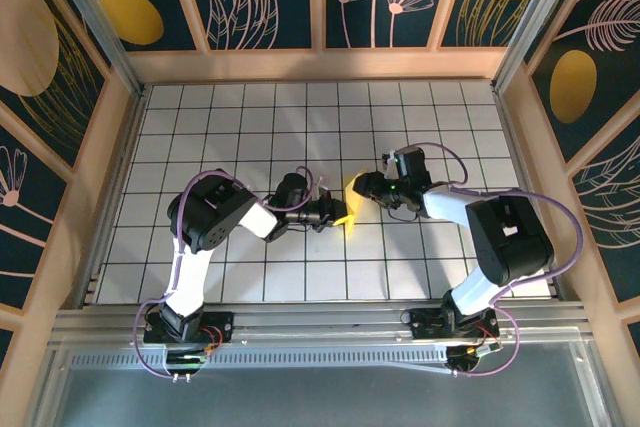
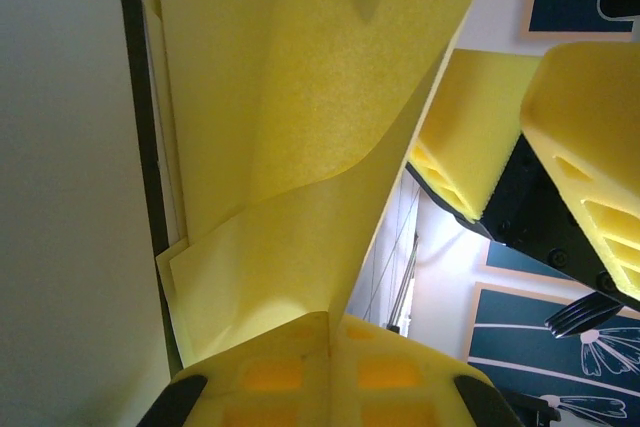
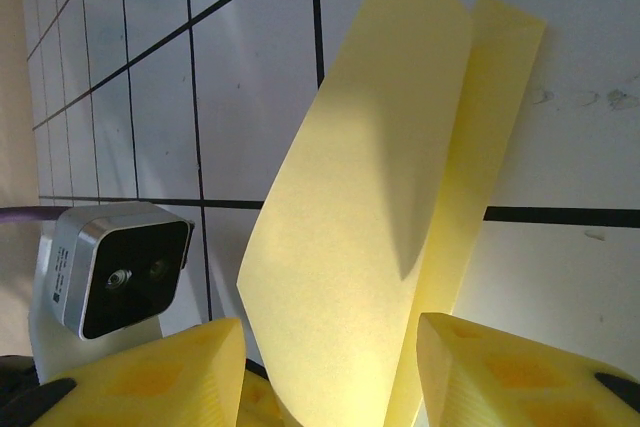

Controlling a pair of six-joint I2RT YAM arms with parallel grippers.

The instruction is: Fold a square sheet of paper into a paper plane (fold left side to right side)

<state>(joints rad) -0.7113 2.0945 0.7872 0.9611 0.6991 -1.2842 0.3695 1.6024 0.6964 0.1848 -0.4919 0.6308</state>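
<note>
Mid-fold over the white gridded counter (image 1: 250, 127): I have both arms meeting at the middle of the work area, with the thin pale yellow square sheet of paper (image 1: 350, 205) lifted off the surface and standing on edge between them. The left gripper (image 1: 338, 213) has its fingers pressed together on the lower edge of the sheet (image 2: 300, 97). From its own wrist view the foam pads (image 2: 270, 377) meet with the paper rising out of them and curling over to one side. The right gripper (image 1: 362, 187) faces it from the other side with its fingers (image 3: 150, 377) spread. The sheet (image 3: 370, 197) passes up between them, and I see a gap on either side, so I judge they are not clamping it.

From the right wrist the paper shows as two layers lying one over the other, so I judge the side-to-side fold is roughly laid over, though I cannot tell whether its crease is pressed flat. A pointed nose shows, but no wings yet. As I read it, the task is partway along, with the dart's corner folds made and the wing folds left to do.
</note>
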